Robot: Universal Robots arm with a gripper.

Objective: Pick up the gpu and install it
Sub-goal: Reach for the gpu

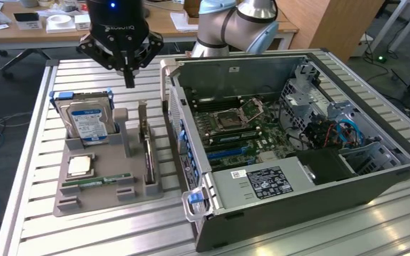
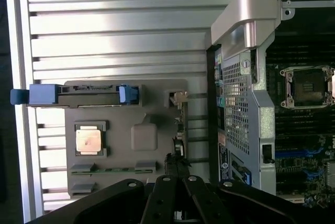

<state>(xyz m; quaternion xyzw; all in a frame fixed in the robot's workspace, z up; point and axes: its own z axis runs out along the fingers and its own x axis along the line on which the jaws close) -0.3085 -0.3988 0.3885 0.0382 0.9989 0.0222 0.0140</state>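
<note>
Gpu (image 1: 147, 146) stands on edge in the grey holder (image 1: 98, 197), on the side nearest the open computer case (image 1: 319, 186). The pincer (image 1: 128, 80) hangs above the card's line, pressed together and empty. Coming down shut, it would likely strike the thin top edge and tip or chip the card.

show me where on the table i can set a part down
Bare slats of the table between the tray and the near edge, and beyond the hard drive. Crowded: the narrow gap between the gpu and the case.
</note>
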